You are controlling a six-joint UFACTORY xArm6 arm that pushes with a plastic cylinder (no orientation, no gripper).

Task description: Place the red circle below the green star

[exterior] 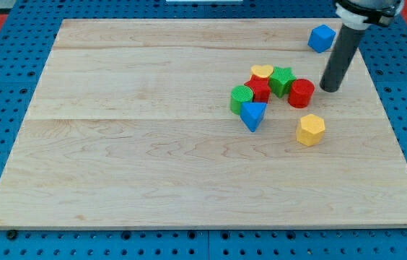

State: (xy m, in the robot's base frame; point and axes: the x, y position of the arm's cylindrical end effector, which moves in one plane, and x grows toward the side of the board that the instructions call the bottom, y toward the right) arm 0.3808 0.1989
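The red circle (302, 93) stands on the wooden board, touching the right side of the green star (282, 80). My tip (330, 89) rests on the board just to the right of the red circle, a small gap apart. The dark rod rises from it toward the view's top right.
A yellow heart (262, 71), a red star (258, 90), a green cylinder (241, 98) and a blue triangle (252, 115) cluster left of the green star. A yellow hexagon (310, 129) lies below the red circle. A blue cube (321, 37) sits near the top edge. The board (153, 144) lies on a blue pegboard.
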